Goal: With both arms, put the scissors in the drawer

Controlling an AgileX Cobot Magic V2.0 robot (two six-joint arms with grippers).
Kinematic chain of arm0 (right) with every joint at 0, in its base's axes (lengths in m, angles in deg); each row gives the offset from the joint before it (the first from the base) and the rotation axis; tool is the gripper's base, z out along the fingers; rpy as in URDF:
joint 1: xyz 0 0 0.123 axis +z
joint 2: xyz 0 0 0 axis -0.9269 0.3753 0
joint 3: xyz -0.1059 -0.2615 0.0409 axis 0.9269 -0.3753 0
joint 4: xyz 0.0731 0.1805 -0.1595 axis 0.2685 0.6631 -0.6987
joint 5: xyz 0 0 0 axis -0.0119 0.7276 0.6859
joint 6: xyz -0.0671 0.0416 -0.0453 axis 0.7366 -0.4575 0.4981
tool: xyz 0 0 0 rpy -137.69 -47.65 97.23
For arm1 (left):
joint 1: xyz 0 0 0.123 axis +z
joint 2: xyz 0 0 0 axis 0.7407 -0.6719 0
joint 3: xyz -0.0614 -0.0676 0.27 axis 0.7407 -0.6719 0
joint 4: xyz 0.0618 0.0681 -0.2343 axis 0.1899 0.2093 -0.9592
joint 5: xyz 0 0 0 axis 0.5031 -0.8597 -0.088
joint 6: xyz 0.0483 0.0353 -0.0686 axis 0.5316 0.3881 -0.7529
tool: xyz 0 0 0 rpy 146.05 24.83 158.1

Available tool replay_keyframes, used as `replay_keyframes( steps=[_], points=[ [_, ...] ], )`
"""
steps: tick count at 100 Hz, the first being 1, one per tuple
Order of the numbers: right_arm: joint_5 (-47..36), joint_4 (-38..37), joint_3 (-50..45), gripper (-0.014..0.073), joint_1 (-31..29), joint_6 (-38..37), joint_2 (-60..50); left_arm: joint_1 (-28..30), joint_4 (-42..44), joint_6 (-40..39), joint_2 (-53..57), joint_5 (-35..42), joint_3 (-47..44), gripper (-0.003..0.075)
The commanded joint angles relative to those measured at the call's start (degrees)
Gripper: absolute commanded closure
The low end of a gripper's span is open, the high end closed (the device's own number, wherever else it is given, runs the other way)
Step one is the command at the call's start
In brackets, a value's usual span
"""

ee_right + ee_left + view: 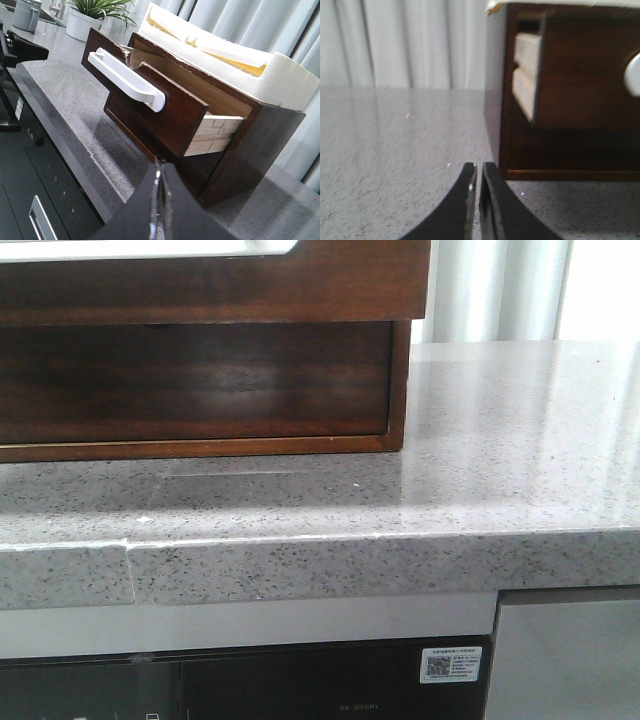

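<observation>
Grey speckled surface [500, 440] carries a dark wooden cabinet [250, 145]. The drawer [165, 105] is pulled partway out of it, with a white handle [125, 77] across its front and the pale wood inside showing. A white foam tray [225, 55] sits on top of the cabinet.

Right gripper [159, 200]: jaws pressed together, holding nothing; the drawer lies just ahead and above, its long axis running across the approach, nothing between.

Left gripper [477, 190]: jaws also clenched and empty, near the cabinet's side corner; the drawer's side is ahead and off to one side.

Scissors not visible in any view, so neither arm's distance to them can be judged. A potted plant [95, 15] and a grey cup [26, 14] stand well beyond the cabinet, out of the way.
</observation>
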Motion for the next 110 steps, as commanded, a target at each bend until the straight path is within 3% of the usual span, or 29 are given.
replay_keyframes(
  steps=[1, 44, 110],
  points=[
    [-4.72, 0.50, 1.35, 0.0649, -0.43, 0.00, 0.67, 0.72, -1.09, 0.28, 1.88, 3.84, -1.12, 0.0740],
    [-4.72, 0.50, 1.35, 0.0649, -0.43, 0.00, 0.67, 0.46, -2.55, 2.74, 1.98, -14.63, -1.12, 0.0740],
    [-4.72, 0.50, 1.35, 0.0649, -0.43, 0.00, 0.67, 0.58, -3.23, 2.74, 1.88, -14.58, -1.12, 0.0740]
  ],
)
